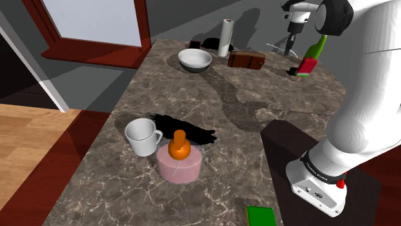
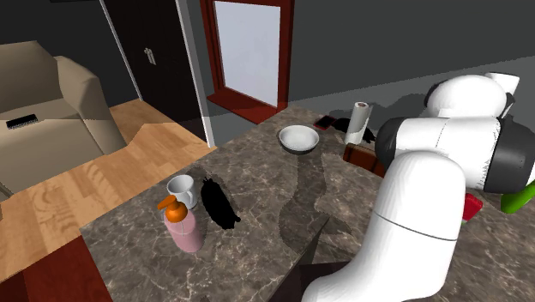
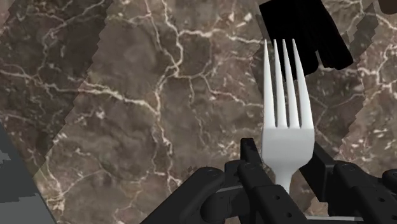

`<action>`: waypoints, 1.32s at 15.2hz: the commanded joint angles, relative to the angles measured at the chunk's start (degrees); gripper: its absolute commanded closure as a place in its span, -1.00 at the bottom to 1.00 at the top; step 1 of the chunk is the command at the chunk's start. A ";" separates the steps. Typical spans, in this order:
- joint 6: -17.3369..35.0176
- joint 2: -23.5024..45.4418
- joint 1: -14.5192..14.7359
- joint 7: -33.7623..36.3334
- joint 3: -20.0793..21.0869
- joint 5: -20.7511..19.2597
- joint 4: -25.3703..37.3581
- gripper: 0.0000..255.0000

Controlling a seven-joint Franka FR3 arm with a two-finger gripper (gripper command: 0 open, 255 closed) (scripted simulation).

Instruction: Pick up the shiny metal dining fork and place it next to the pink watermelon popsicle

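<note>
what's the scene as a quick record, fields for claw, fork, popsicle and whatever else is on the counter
claw: shut on the fork, above the counter
fork: pale grey, held by its handle, tines pointing away from the claw
popsicle: red with a green end, lying on the counter, just right of the claw in the shoulder view
task state: fork held, not yet set down
also on counter: bowl, paper roll, brown box, mug, pink pump bottle

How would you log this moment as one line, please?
claw: shut on fork | fork: over countertop | popsicle: on countertop near claw
</note>
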 commanded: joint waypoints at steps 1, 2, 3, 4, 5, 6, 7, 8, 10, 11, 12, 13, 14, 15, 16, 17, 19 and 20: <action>1.39 0.31 0.11 -0.06 0.12 0.18 -1.10 1.00; 2.03 0.51 0.13 -0.10 0.19 0.28 -1.57 1.00; 2.67 0.72 0.16 -0.14 0.26 0.39 -2.02 1.00; 3.30 0.95 0.17 -0.18 0.34 0.50 -2.45 1.00; 3.92 1.19 0.18 -0.22 0.42 0.62 -2.86 1.00; 4.54 1.43 0.18 -0.26 0.51 0.74 -3.26 1.00; 5.15 1.69 0.18 -0.31 0.60 0.87 -3.64 1.00; 5.75 1.96 0.18 -0.35 0.69 1.00 -4.00 1.00; 6.93 2.53 0.15 -0.44 0.88 1.26 -4.66 1.00; 7.52 2.83 0.12 -0.49 0.98 1.40 -4.97 1.00; 8.39 3.31 0.08 -0.56 1.14 1.62 -5.41 1.00; 8.40 3.30 0.08 -0.56 1.14 1.62 -5.43 1.00; 8.39 3.30 0.08 -0.56 1.14 1.62 -5.41 1.00; 8.39 3.31 0.08 -0.56 1.14 1.62 -5.41 1.00; 8.39 3.31 0.08 -0.56 1.14 1.62 -5.41 1.00; 8.39 3.31 0.08 -0.56 1.14 1.62 -5.41 1.00; 8.39 3.31 0.08 -0.56 1.14 1.62 -5.41 1.00; 8.39 3.31 0.08 -0.56 1.15 1.62 -5.41 1.00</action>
